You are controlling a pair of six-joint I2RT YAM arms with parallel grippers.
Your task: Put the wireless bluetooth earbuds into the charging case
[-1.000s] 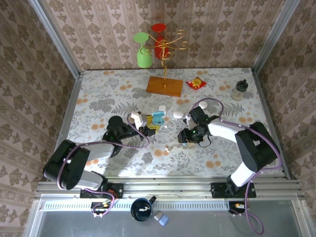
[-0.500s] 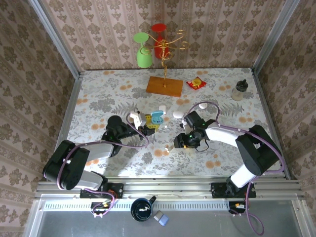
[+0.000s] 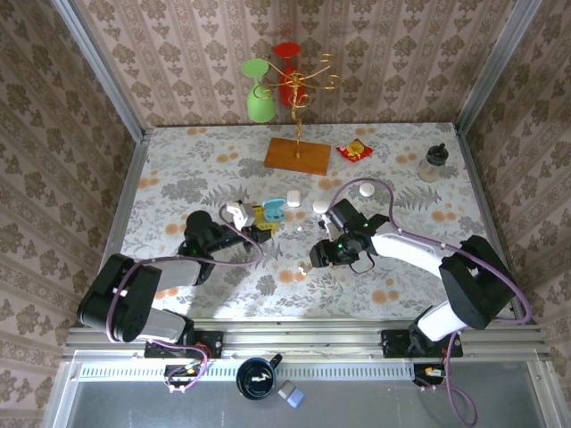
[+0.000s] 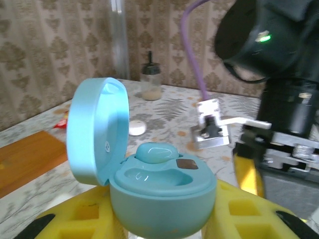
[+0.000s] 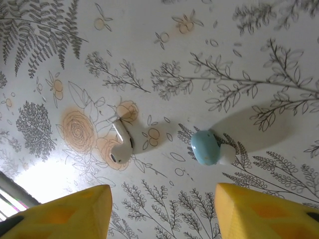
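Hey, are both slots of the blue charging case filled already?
No, the open blue case holds one pale-blue earbud; the slot beside it is empty.

An earbud [image 4: 155, 152] sits in the case [image 4: 167, 201] (lid [image 4: 94, 132] at left).

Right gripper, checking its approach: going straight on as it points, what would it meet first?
Probably the floral tablecloth, between the white stemmed plastic earbud and the pale-blue rounded plastic earbud; depth is unclear.

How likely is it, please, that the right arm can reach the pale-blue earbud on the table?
Probably yes: the right gripper hovers above the pale-blue earbud, jaws open, nothing between; the white earbud lies apart.
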